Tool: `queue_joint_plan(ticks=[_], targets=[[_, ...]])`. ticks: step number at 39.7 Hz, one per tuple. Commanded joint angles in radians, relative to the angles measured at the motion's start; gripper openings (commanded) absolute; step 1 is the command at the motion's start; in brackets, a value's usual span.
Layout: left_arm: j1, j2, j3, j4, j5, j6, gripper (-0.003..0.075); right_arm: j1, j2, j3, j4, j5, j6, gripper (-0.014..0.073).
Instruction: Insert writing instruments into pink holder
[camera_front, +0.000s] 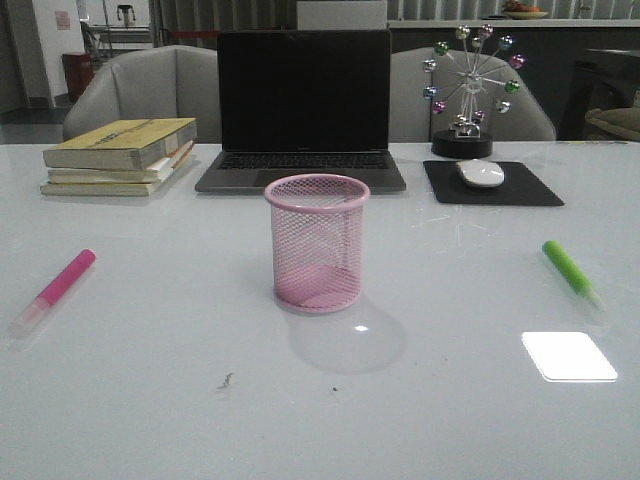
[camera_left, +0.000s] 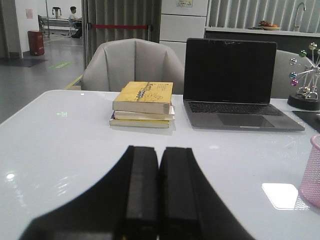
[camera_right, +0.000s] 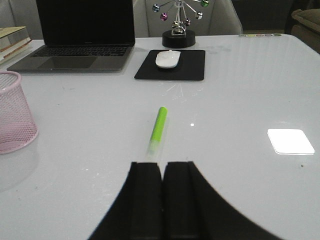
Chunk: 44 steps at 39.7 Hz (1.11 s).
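The pink holder (camera_front: 317, 242) is set upright mid-table, a bit in front of the laptop (camera_front: 303, 110), and nothing is seen inside it yet. The pink highlighter (camera_front: 56, 289) is laid flat near the table's left edge, the green highlighter (camera_front: 571, 273) near the right edge, both well apart from the cup. So the job is judged to be at step one: nothing picked up. The left gripper (camera_left: 159, 220) is seen with fingers pressed together, holding nothing, and the same goes for the right gripper (camera_right: 162, 210), which is held high over the table, on the near side of the green marker's pale cap (handy). Next, those fingers would need opening and lowering around the marker's barrel.
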Motion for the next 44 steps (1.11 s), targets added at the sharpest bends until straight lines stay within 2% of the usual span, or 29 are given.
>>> queue_joint_plan(ticks=[1,27,33,44], targets=[[0.002,-0.024,0.002,-0.012,-0.086,-0.001,0.0092,-0.009,-0.019,0.0,-0.008,-0.085,-0.004,0.005],[0.002,-0.024,0.002,-0.018,-0.086,-0.001,0.0092,-0.009,-0.019,0.0,-0.017,-0.086,-0.004,0.005],[0.002,-0.024,0.002,-0.018,-0.092,-0.001,0.0092,-0.009,-0.019,0.0,-0.033,-0.143,-0.004,0.005],[0.002,-0.024,-0.004,-0.018,-0.381,-0.001,0.0092,-0.009,-0.019,0.0,-0.033,-0.303,-0.004,0.005]])
